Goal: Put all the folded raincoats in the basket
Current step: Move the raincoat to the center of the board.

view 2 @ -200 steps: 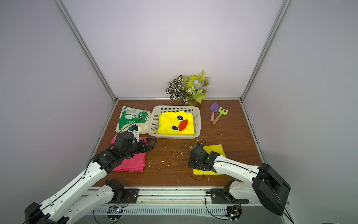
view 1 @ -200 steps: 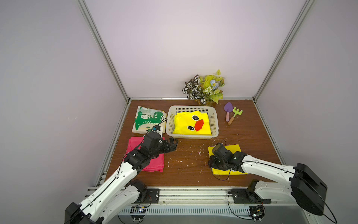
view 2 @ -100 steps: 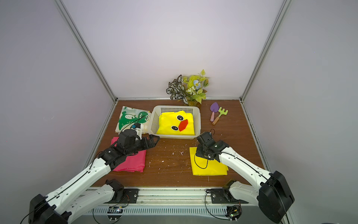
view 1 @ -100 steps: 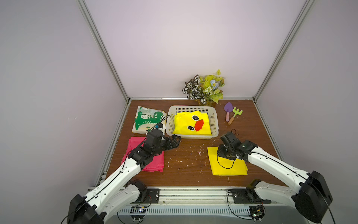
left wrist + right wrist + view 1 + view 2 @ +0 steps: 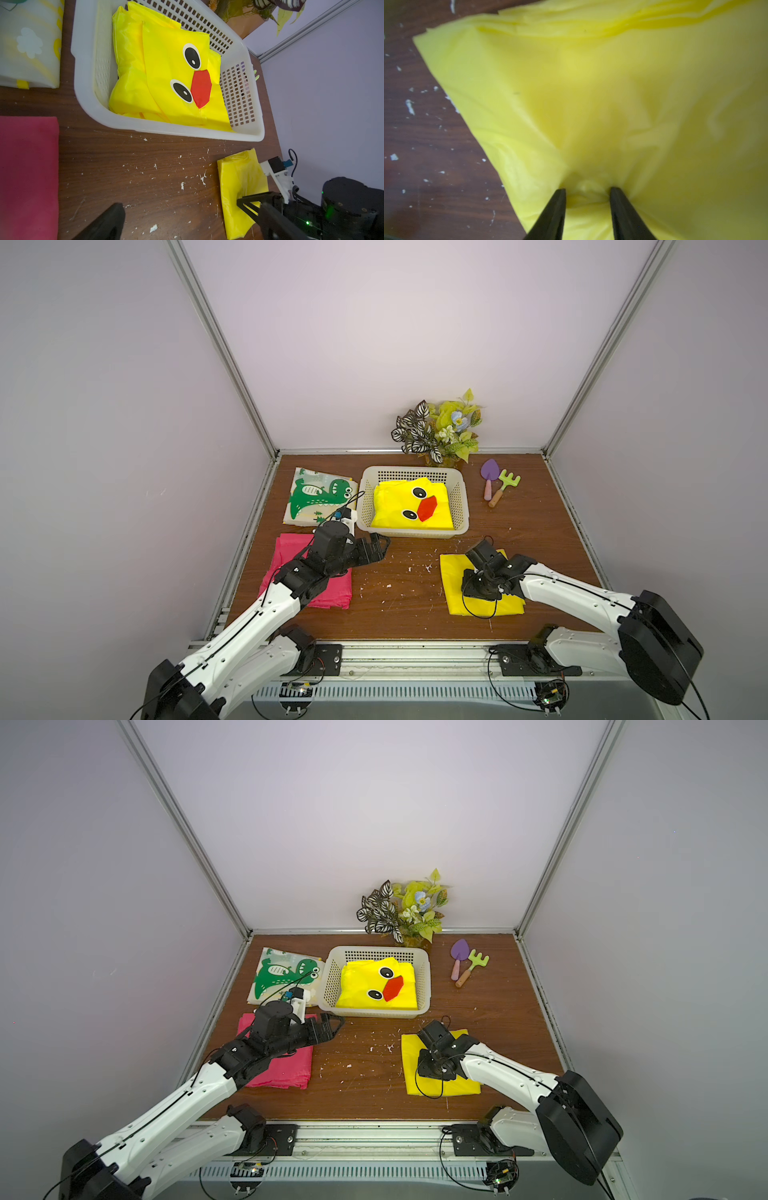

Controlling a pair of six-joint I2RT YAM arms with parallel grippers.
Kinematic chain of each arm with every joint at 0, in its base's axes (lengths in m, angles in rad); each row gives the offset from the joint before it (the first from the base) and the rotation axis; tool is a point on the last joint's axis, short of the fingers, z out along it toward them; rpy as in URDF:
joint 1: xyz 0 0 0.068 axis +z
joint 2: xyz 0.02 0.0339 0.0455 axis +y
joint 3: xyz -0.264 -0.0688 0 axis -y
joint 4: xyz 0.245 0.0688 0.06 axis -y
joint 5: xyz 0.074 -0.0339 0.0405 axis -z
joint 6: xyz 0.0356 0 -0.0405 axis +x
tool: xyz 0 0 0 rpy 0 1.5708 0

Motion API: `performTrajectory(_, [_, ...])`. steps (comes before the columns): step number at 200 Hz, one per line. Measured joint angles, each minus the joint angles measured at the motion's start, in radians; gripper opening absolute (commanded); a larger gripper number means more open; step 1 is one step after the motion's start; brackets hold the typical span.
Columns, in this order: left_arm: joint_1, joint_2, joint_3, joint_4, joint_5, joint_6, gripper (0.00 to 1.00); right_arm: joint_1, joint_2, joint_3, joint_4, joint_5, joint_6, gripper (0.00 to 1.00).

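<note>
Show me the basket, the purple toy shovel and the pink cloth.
basket [image 5: 457,499]: in a top view, its perforated side wall.
purple toy shovel [image 5: 490,469]: in a top view, its blade.
pink cloth [image 5: 289,551]: in a top view, its far corner.

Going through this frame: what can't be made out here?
- Right hand: fingertips hidden beneath its own arm in both top views; right wrist view blurred, so its grip on the plain yellow raincoat is unclear.
- Basket floor: covered by the duck raincoat in every view.
- Pink raincoat: partly behind the left arm in both top views.
</note>
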Motion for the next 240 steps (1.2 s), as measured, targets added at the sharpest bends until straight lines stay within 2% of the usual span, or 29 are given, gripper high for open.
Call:
performTrajectory(75, [-0.006,0.007,-0.015,-0.001,0.017,-0.001,0.99,0.170,0.080,0.016,0.171,0.003,0.133,0.41])
performTrajectory(147, [-0.012,-0.010,-0.105,-0.001,0.039,-0.011,0.99,0.313,0.322,0.215,0.257,-0.016,0.243,0.43])
performTrajectory(194, [-0.015,-0.048,-0.124,0.000,0.046,-0.023,0.99,0.346,0.409,0.313,0.287,-0.044,0.274,0.49])
performTrajectory(240, [-0.018,-0.061,-0.154,-0.002,0.063,-0.030,0.99,0.344,0.360,0.346,0.235,-0.002,0.257,0.60])
